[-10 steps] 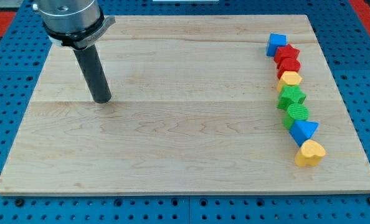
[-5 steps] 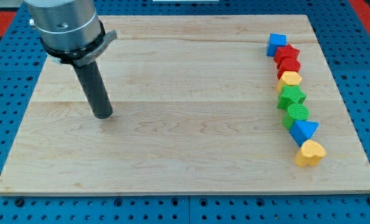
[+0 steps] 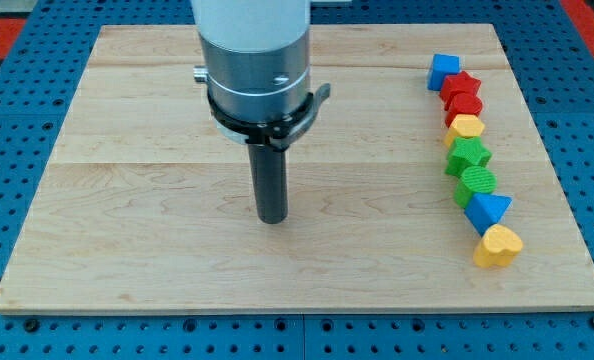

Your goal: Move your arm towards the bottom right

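1. The dark rod was pictured standing upright on the wooden board [image 3: 127,240], with my tip [image 3: 272,220] planted slightly left of the board's middle and well apart from every block.
2. No hand was fitted to the arm, so nothing was gripped or touched (the tip rested on bare wood).
3. Eight blocks were lined up in a curving column near the view's right edge, each touching or just beside the next.
4. From the view's top downward were seen a blue cube [image 3: 442,70], a red star [image 3: 461,86], a second red block [image 3: 465,106] (shape unclear), and a yellow block [image 3: 466,127].
5. Below these were ranged a green star [image 3: 468,155], a second green block [image 3: 476,182], a blue triangle [image 3: 489,210] and a yellow heart [image 3: 498,245].
6. The board's bottom right corner, beyond the yellow heart, was seen far from the tip.
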Robot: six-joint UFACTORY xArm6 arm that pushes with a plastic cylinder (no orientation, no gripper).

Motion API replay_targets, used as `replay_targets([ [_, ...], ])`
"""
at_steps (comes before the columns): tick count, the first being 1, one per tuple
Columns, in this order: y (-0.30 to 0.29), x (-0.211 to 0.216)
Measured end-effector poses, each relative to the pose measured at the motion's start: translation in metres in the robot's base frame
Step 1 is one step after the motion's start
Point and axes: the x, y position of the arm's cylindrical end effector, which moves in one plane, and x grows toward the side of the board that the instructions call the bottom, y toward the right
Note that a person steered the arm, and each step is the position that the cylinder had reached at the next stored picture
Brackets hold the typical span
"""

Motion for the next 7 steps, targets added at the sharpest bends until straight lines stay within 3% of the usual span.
replay_targets([
  [7, 0.134, 0.085],
])
